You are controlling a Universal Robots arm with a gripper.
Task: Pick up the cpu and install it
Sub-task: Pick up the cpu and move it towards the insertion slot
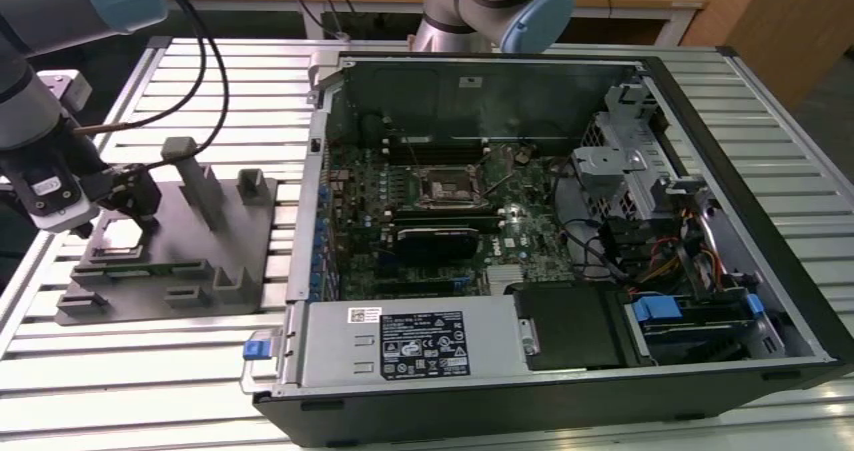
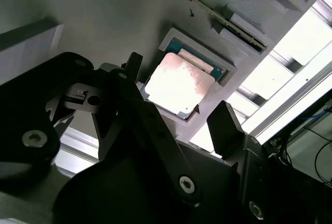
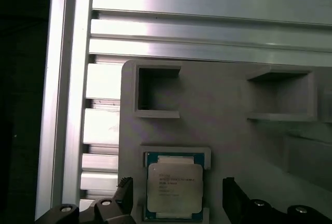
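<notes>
The cpu (image 3: 174,190) is a small square chip with a silvery top and a greenish rim. It lies flat in a shallow pocket of the grey moulded tray (image 3: 218,130), and the second wrist view also shows the cpu (image 2: 179,84) seated there. My gripper (image 3: 176,195) is open, and its two black fingers (image 3: 229,197) stand on either side of the chip with a gap to each edge. In the exterior view the gripper (image 1: 127,206) hangs low over the tray (image 1: 174,261) at the exterior view's left. The black socket (image 1: 443,184) sits on the motherboard inside the open computer case.
The open computer case (image 1: 694,301) fills the middle and the exterior view's right, with cables and drive bays inside. Upright grey posts (image 1: 200,186) rise from the tray close beside the gripper. A slatted aluminium table (image 1: 134,371) lies under everything. A second arm's base (image 1: 494,1) stands behind the case.
</notes>
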